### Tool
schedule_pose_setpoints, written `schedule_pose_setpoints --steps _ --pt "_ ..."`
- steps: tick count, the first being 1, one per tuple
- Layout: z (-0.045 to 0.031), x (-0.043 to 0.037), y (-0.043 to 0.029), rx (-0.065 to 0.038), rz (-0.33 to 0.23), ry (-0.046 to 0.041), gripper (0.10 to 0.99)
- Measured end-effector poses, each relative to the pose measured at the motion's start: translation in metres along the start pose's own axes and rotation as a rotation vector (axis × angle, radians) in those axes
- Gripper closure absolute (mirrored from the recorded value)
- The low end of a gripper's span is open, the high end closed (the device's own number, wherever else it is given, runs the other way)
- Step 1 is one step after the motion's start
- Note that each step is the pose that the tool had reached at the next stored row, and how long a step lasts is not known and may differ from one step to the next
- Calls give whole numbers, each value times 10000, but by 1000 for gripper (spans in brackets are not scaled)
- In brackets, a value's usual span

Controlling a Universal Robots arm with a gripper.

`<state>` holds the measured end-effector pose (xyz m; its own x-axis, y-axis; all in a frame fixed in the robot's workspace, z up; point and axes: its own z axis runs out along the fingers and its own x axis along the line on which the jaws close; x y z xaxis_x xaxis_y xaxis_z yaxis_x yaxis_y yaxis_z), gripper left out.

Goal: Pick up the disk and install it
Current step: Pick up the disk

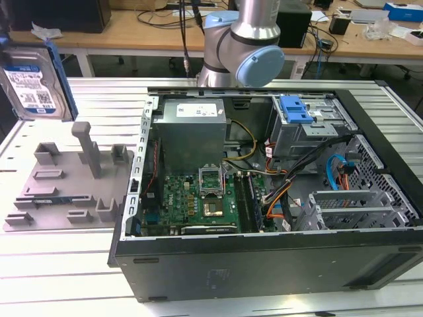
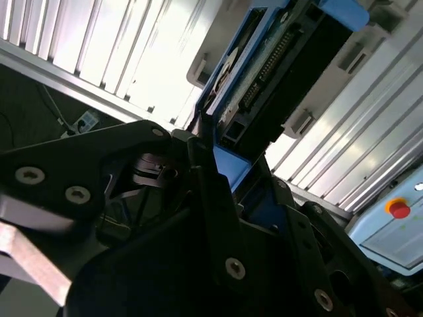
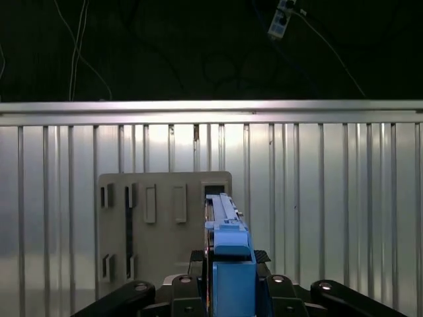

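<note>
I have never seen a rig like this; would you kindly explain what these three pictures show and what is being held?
The machine is one robot arm with a claw. The exterior view comes from a camera off the arm; both wrist views come from cameras riding near its wrist. On the ribbed metal table lie an open computer case and a grey fixture plate. The claw is shut on the disk, a silver drive in a blue bracket, held upright near the plate, not yet in the case.
</note>
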<state>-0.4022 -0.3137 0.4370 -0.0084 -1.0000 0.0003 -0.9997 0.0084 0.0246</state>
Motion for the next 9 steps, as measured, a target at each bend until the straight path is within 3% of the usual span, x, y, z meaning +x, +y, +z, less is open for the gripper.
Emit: schedule_pose_setpoints --steps 1,2,5,9 --pt "-142 0 1 -1 0 0 718" --pt "-223 0 1 -1 0 0 718" --pt "-392 0 1 -1 0 0 718" --pt "-473 1 2 0 1 0 718"
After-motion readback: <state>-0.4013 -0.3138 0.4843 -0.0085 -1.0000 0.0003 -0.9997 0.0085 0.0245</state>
